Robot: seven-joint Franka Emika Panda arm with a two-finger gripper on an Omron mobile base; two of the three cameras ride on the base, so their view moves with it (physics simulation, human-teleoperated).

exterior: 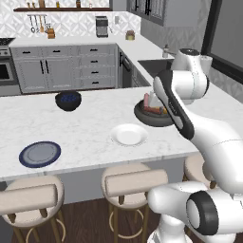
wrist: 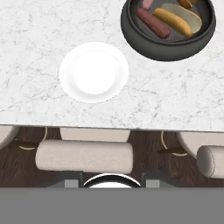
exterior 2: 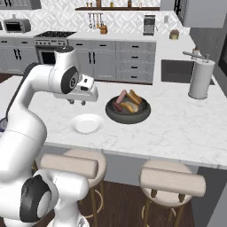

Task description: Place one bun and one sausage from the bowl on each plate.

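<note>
Gripper (exterior 2: 76, 102): hangs above the counter edge, holding nothing; jaw gap unclear.
Risk: buns (wrist: 173, 22) and sausages (wrist: 153, 22) crowd the bowl (wrist: 166, 50); fingers could grab two.

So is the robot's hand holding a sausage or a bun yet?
No, nothing is held. The gripper hangs above the counter beside the white plate, and the buns and sausages lie in the bowl.

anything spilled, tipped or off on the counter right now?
Nothing stands out. The buns and sausages lie inside the dark bowl, the white plate and the blue-rimmed plate sit flat and bare, and the small black bowl stands upright. No spills on the marble counter.
</note>
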